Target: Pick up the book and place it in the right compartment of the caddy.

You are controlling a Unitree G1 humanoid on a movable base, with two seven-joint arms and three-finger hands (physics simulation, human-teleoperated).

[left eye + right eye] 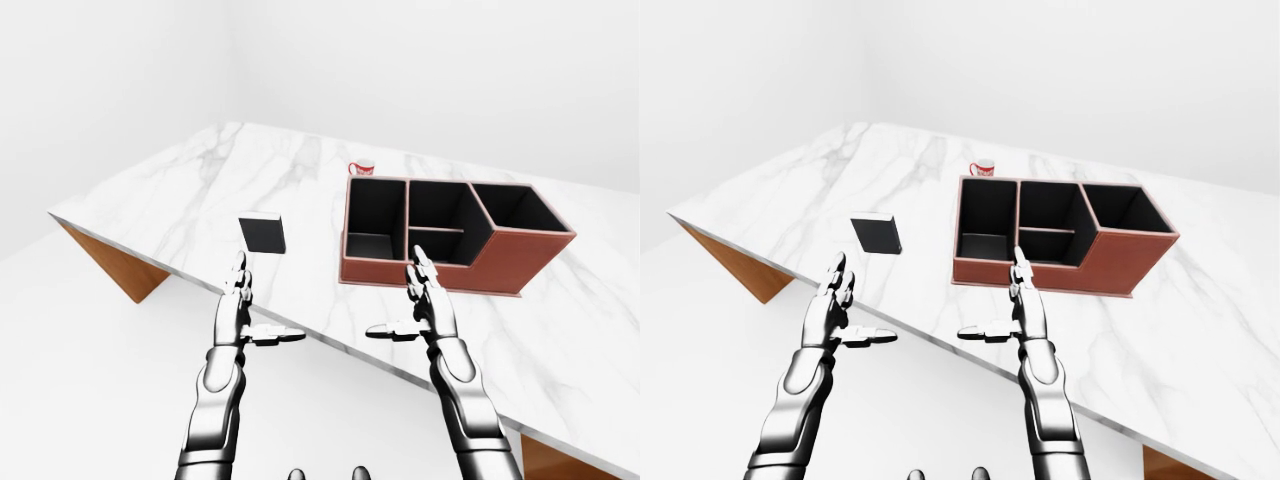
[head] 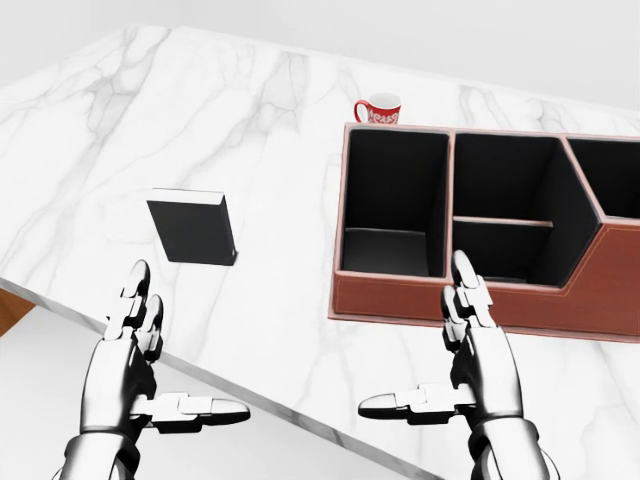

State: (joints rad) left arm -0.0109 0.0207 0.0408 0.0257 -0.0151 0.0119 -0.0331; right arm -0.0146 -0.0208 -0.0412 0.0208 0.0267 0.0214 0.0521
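Note:
A dark book stands upright on the white marble table, left of the caddy. The brown leather caddy has black compartments; its right compartment shows best in the left-eye view. My left hand hovers open over the table's near edge, just below the book and apart from it. My right hand is open too, its fingers raised before the caddy's near wall. Neither hand holds anything.
A red and white mug stands just beyond the caddy's left compartment. The table's edge runs diagonally between my hands, with white floor below. Brown wooden sides show under the table's left corner.

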